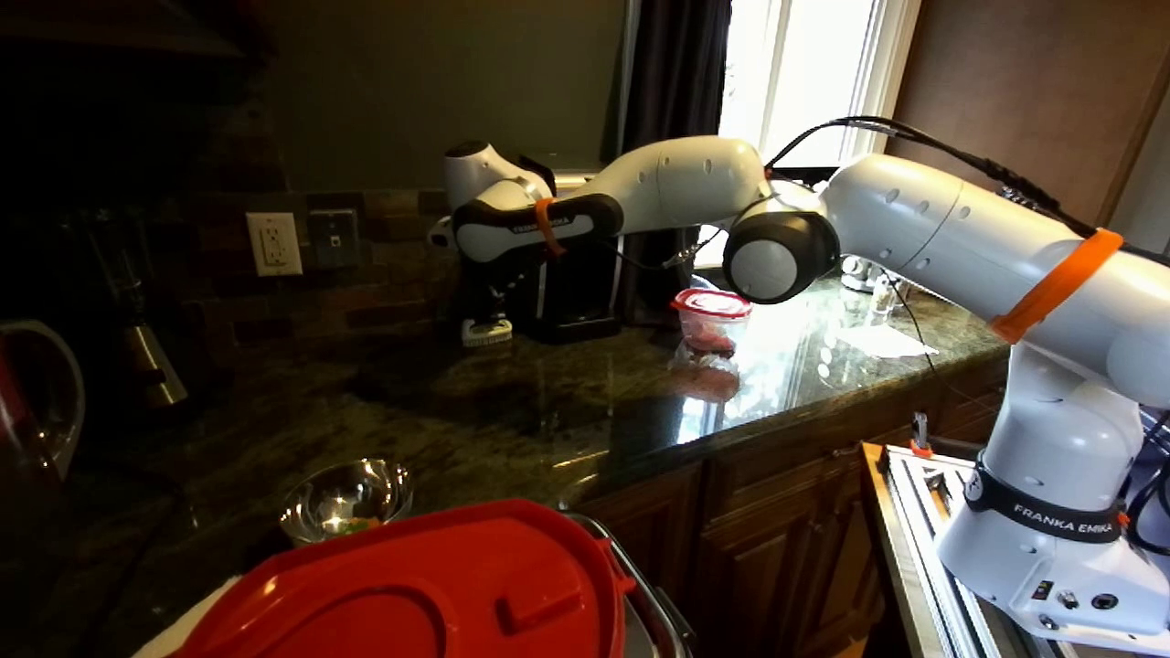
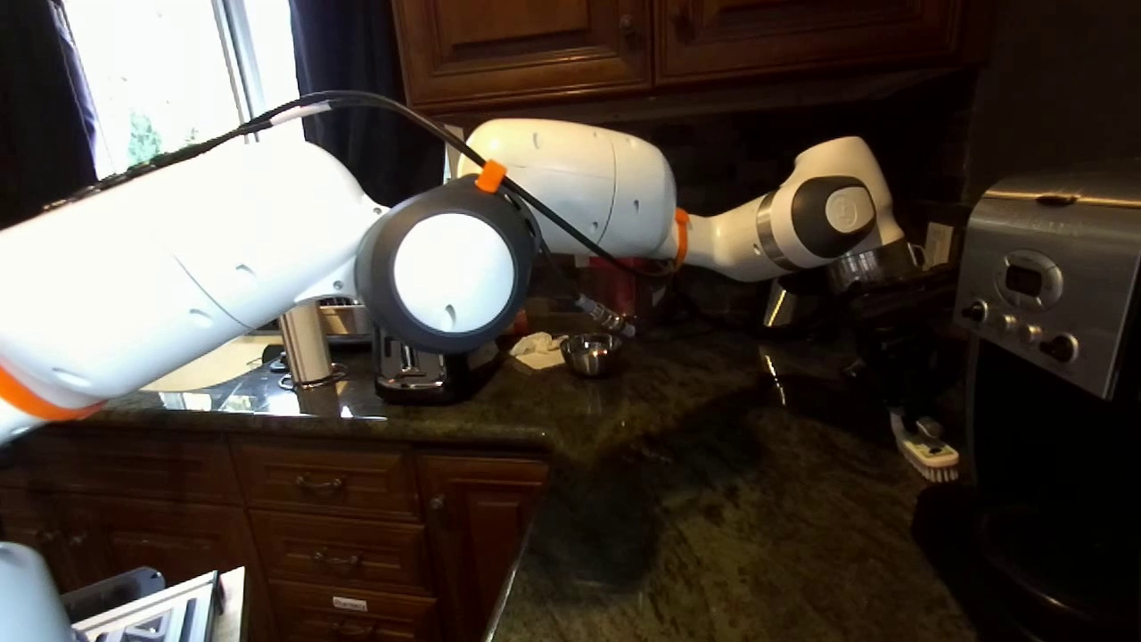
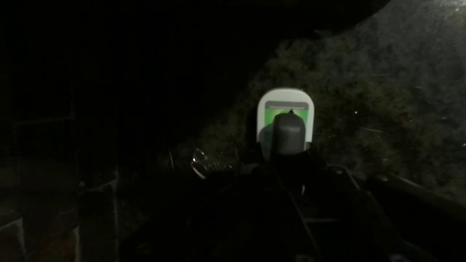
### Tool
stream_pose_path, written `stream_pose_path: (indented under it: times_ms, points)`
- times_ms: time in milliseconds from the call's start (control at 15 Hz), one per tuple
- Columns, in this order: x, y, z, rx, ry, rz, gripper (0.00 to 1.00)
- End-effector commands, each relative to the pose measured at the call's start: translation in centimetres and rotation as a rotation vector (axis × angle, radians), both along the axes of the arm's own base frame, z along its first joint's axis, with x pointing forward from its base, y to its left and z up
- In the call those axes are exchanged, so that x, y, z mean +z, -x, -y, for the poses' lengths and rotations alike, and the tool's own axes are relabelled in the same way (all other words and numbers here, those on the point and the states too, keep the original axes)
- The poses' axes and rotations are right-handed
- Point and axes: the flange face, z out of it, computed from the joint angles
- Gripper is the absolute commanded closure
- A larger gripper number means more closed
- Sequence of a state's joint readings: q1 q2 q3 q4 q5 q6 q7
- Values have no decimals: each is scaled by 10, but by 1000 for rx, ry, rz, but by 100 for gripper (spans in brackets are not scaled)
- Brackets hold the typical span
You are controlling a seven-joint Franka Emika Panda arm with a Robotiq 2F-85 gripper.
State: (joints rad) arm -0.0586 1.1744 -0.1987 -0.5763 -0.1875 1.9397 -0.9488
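Note:
A scrub brush with a white head, pale bristles and a grey handle shows in an exterior view (image 2: 927, 453). It also shows in an exterior view (image 1: 487, 333) and in the wrist view (image 3: 285, 95), with a green label on its head. My gripper (image 3: 287, 160) is dark and hard to make out, but its fingers close around the brush's handle. The brush hangs below the gripper (image 2: 902, 401), bristles down and slightly tilted, close to the granite counter (image 2: 758, 517). I cannot tell whether the bristles touch the counter. The handle's middle is hidden by the fingers.
A coffee maker (image 2: 1043, 285) stands close beside the gripper, against the wall. A red-lidded plastic container (image 1: 713, 320) is farther along the counter. A metal bowl (image 1: 352, 498) shows in both exterior views (image 2: 591, 354). A large red lid (image 1: 475, 576) and a toaster (image 2: 414, 370) are also there.

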Motion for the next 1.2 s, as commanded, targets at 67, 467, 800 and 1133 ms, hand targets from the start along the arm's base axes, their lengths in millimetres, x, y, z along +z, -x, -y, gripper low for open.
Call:
stream_pose_path:
  times_ms: [67,467,800,1133]
  points:
    - [33,-1,-23,55,25,3,94]
    - [81,10,-48,319,-29,-111,94]
    - [72,15,-80,554,-95,-190,94]
    - [53,12,-96,618,-114,-211,77]
